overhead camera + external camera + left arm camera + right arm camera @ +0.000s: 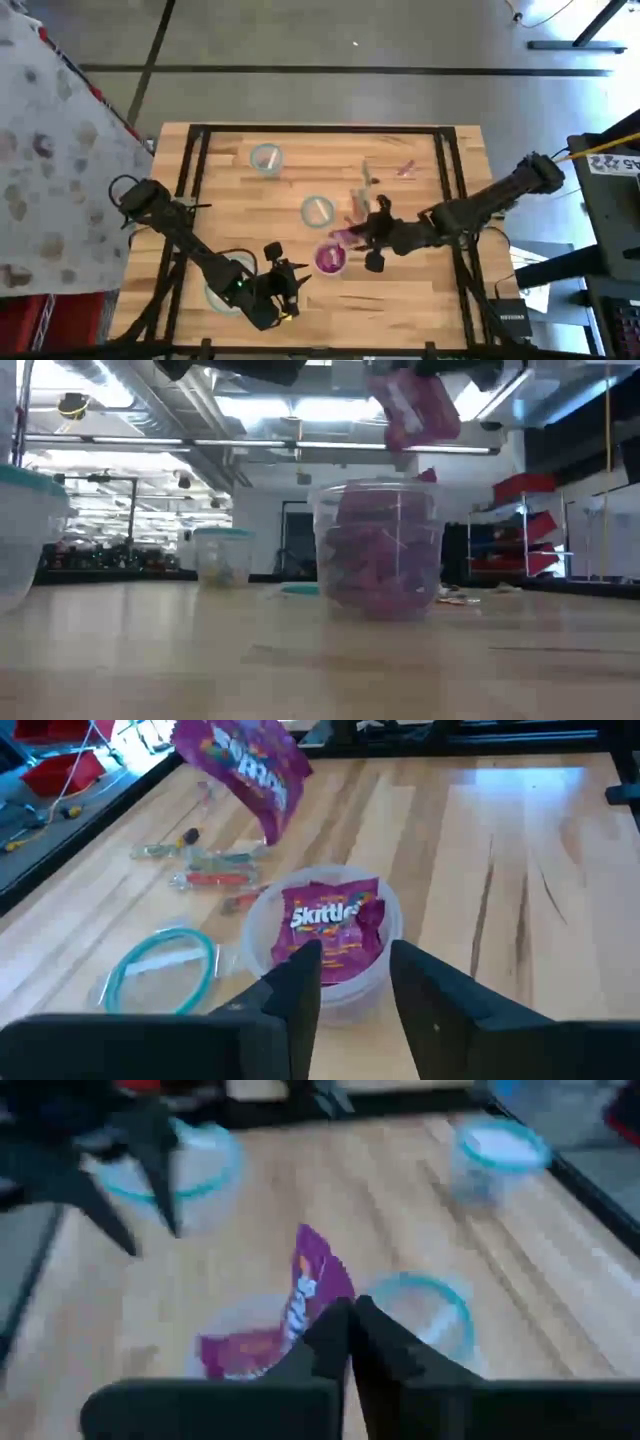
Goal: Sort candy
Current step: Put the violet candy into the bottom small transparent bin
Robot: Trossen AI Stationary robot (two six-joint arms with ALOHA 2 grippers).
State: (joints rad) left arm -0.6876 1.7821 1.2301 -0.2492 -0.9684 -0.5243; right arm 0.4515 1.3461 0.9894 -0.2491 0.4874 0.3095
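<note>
Wooden table [420,300] carries a clear tub [325,960] of purple candy packets [330,925], above which the right gripper [350,1315] pinches another packet [312,1285], while the left gripper [355,985] waits nearby, fingers spread.

A pale wooden surface [420,300] of butcher-block planks carries a black frame [320,130] along its edges. Around it lies a grey concrete floor [330,40] crossed by a dark line [340,69]. A speckled white cloth [50,160] covers something at one side (what lies beneath cannot be told). In the low view the room behind shows bright ceiling strip lights [270,408], exposed ducting [160,405], a dark doorway [296,540] and red bins [525,488] on shelving.
</note>
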